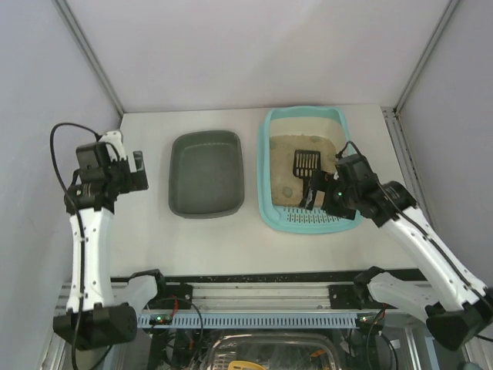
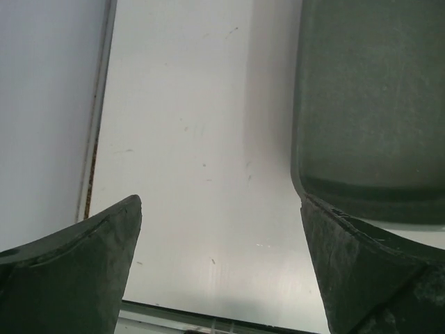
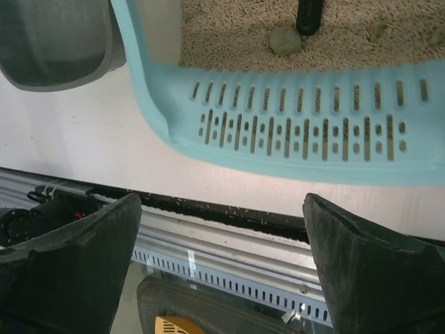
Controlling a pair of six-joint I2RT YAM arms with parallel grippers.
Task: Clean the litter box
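Two claws stood spread wide, both empty. The right claw (image 1: 316, 196) hung over the near end of the litter box (image 1: 269, 202), above its slotted end (image 3: 299, 125). The left claw (image 1: 139, 169) was well apart at the 9 o'clock side of the table (image 1: 146, 247). The litter box lay right of centre on the table with its long axis running 12 to 6 o'clock, and the grey tray (image 1: 206, 173) sat just beside it at 9 o'clock, parallel to it. A black scoop (image 1: 306, 162) rested on the litter (image 3: 229, 35) at about 12 o'clock from the right claw. Its handle ran roughly along the box's long axis and its near end pointed back towards the claw. The right arm was plainly the nearer one, so a reach for the scoop would probably go forward and down. In the right wrist view a greenish clump (image 3: 285, 42) lay just beside the handle's end. Room was tight at 12 o'clock, where the box's rim came close to the table's far edge. At 3 o'clock the enclosure wall stood near. Bare table lay open between the grey tray and the left claw.
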